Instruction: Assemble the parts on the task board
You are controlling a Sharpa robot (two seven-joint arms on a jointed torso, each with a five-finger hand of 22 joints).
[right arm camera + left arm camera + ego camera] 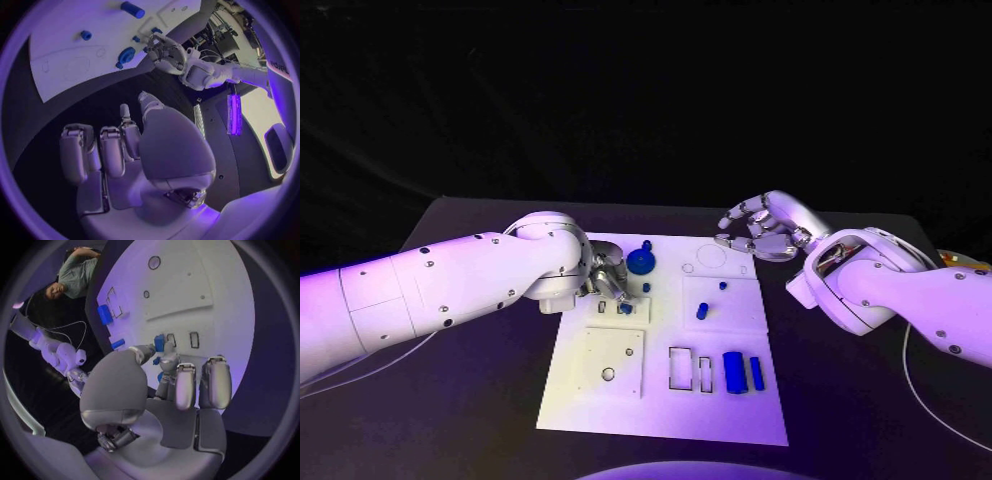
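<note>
Left hand (606, 285) pinches small blue part (159, 343) over task board (617, 400) | right hand (764, 232) empty, fingers loosely apart

White task board (589, 395) with blue parts (734, 372) on a black table (473, 400), silver hands

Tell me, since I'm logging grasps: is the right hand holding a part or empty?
Empty. The right hand hovers beside the task board's far corner, its fingers curled loosely on nothing in the right wrist view.

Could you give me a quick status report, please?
Left hand fingers on a small blue part at the task board. Right hand empty, above board's far corner. Nothing obstructing.
</note>
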